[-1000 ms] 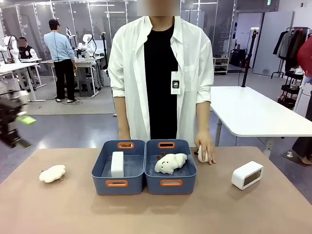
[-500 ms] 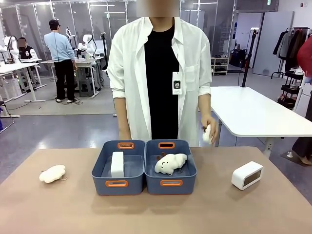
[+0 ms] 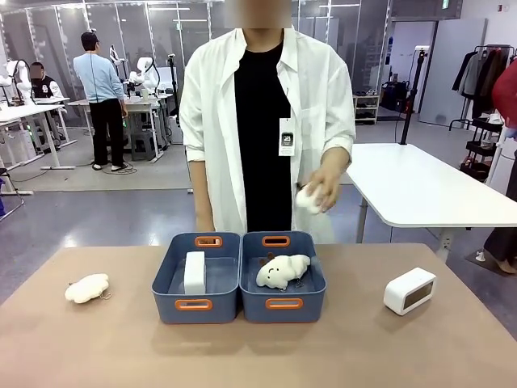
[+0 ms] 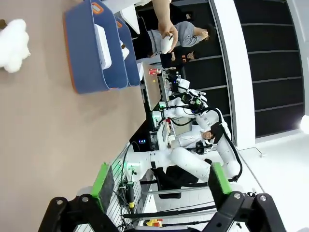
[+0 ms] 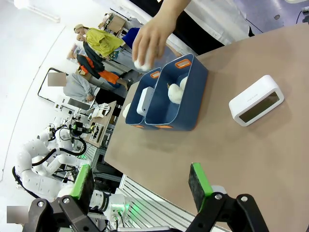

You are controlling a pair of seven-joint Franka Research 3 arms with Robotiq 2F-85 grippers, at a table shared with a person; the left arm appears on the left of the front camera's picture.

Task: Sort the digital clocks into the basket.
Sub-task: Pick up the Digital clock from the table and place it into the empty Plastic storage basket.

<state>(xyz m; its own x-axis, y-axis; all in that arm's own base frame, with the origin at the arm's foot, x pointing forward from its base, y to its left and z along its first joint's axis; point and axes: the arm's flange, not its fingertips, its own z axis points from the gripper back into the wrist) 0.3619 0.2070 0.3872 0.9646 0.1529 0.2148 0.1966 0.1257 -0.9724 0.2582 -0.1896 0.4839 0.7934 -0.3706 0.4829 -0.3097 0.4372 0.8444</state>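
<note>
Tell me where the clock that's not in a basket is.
In the front view, the clock sits on the table at the right, well apart from the right-hand basket holding a plush toy.

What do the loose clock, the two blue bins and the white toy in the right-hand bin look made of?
Loose clock: apparently hard white plastic, smooth, rounded corners, dark display face. Left bin and right bin: likely rigid moulded plastic, matte blue, crisp walls, orange slot rims. Toy: soft plush, fuzzy lumpy outline.
</note>
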